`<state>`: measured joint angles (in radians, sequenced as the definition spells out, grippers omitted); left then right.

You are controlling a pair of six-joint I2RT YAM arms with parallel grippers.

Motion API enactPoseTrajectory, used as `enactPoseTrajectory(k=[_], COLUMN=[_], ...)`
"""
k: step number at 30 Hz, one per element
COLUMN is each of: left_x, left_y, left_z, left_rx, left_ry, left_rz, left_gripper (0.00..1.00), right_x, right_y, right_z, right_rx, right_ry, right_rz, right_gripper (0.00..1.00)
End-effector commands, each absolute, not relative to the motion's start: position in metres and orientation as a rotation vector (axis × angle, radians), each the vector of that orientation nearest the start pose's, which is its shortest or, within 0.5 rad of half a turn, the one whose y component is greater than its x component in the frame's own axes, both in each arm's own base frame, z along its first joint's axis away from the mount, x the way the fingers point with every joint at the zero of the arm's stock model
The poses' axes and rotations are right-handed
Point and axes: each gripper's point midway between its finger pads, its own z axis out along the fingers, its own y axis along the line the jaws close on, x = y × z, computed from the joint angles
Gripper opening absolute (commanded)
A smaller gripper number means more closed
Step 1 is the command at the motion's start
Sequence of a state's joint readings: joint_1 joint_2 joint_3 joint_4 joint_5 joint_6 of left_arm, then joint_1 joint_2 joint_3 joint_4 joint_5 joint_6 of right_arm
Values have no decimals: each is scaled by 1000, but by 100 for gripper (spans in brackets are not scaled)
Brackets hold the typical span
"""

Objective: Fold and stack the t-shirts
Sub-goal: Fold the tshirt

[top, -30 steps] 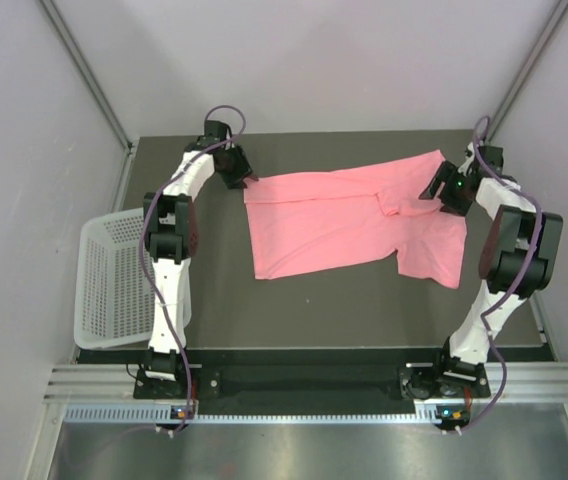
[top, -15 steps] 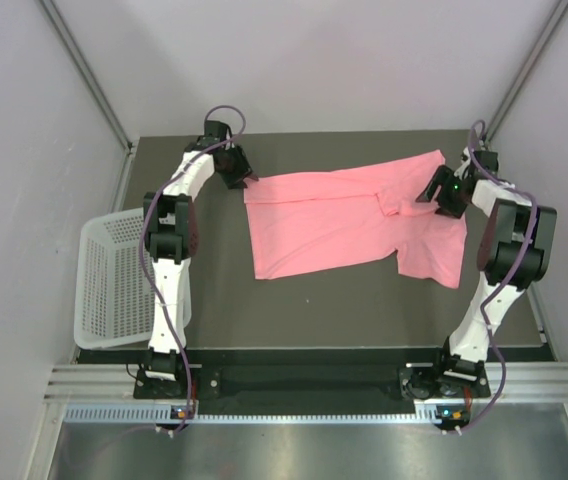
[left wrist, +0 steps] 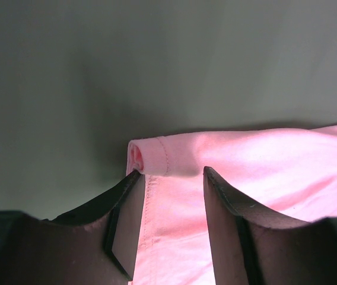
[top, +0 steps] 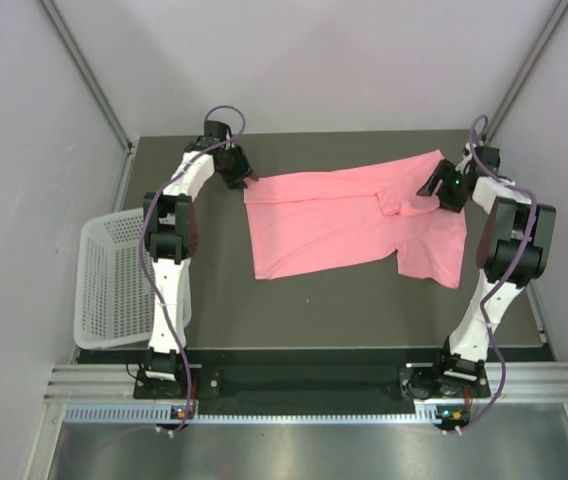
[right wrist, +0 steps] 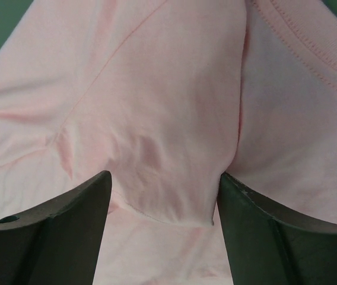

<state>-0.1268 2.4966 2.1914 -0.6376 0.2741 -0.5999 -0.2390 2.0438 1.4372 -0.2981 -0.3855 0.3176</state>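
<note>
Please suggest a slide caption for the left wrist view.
Open left pincer straddles a rolled hem corner of the pink t-shirt on the dark table.

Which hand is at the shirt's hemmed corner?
The left hand, astride the t-shirt's curled, stitched corner at its far-left edge. The right hand instead straddles a bunched ridge beside the collar.

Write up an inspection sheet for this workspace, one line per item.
Surface: dark table, no stains seen.
Job's things: one salmon-pink t-shirt, spread out, wrinkled near the right arm.
Clutter: white perforated basket at the table's left edge.
Grippers: left gripper open, straddling a hem corner; right gripper open over bunched fabric.
Cables: purple cables looped along both arms.
Surroundings: pale walls; metal rail at the near edge.
</note>
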Motion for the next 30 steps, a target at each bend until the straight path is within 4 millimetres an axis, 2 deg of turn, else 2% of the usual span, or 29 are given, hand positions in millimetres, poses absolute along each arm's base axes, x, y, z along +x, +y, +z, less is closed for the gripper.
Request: enactPoseTrajectory(k=[1,9,13,18,23,26,30], left_x=[577,576,576,575,572,570,569], left_y=[-145,-145,-145,-145,-146,-147,-148], left_z=[34,35,36,37,37,36,35], left_rx=[-487,-479,-477,-472,-476,-481,-480], left_ry=[2551,2553,2553,2551,2550,2552,2556], left_rz=[-621,-620,-619,-625,-631,-645,-650], left_gripper=[49,49,49,49,49,49,49], right_x=[512,510,501,473,442,436,438], right_y=[-42,-33,-30,-35,-35,-38,-36], right_z=[68,70,80,75,76,81,101], right_rx=[502,519,559,770,993,1090,1085], right_ry=[2311,2294,2293,2356,2345,2280,2202], right_rz=[566,655,696,793,897,1011,1120], right_gripper=[70,69,68,65,60,59,59])
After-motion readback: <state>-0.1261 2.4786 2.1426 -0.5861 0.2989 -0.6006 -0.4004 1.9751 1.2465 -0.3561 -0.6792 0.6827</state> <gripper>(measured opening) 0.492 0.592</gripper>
